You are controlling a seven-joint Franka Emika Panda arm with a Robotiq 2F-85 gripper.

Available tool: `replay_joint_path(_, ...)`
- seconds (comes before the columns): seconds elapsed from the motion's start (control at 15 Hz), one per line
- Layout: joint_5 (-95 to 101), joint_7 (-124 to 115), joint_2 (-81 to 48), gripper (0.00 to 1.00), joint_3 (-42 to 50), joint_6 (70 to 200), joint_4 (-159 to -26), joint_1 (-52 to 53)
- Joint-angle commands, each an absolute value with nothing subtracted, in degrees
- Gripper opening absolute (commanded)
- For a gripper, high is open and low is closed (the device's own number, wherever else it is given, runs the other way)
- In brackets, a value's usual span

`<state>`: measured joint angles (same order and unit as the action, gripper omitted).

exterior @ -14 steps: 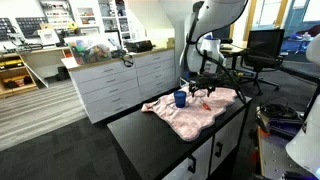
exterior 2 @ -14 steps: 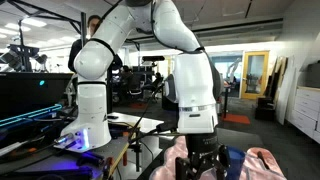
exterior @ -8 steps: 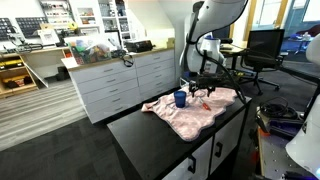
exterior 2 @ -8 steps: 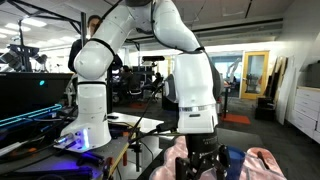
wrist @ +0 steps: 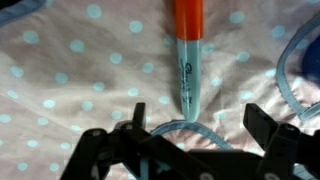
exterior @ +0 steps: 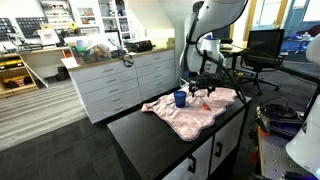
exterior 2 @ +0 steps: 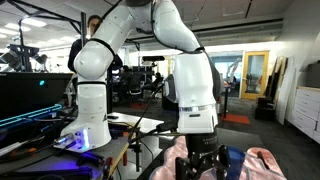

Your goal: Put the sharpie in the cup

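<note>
The sharpie (wrist: 187, 55) lies flat on the pink dotted cloth (wrist: 70, 80), its orange-red cap pointing away and its grey barrel end towards me. My gripper (wrist: 178, 135) is open and empty, low over the cloth, with one finger on each side of the barrel end and not touching it. In an exterior view the gripper (exterior: 203, 90) hangs over the cloth just beside the dark-blue cup (exterior: 180, 99), which stands upright. A blue curved edge (wrist: 292, 70) at the wrist view's right may be the cup. The gripper (exterior 2: 203, 163) also shows from behind.
The pink cloth (exterior: 190, 113) covers the far end of a black counter (exterior: 150, 140). White drawer cabinets (exterior: 120, 85) stand beyond it, and office chairs (exterior: 262, 55) stand behind the arm. The robot base (exterior 2: 85, 120) stands on a stand beside a monitor.
</note>
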<state>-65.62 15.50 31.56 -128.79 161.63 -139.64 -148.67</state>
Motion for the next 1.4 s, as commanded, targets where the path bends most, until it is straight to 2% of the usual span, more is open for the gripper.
replay_joint_path(0.0, -65.6, 15.5, 31.6, 1.0, -128.8, 161.6, -139.6, -148.7)
replay_joint_path(0.8, -65.1, 17.1, 31.5, 1.0, -129.6, 158.7, -139.3, -150.0)
replay_joint_path(1.33, -67.8, 24.4, 33.1, 1.0, -126.4, 153.1, -139.2, -147.6)
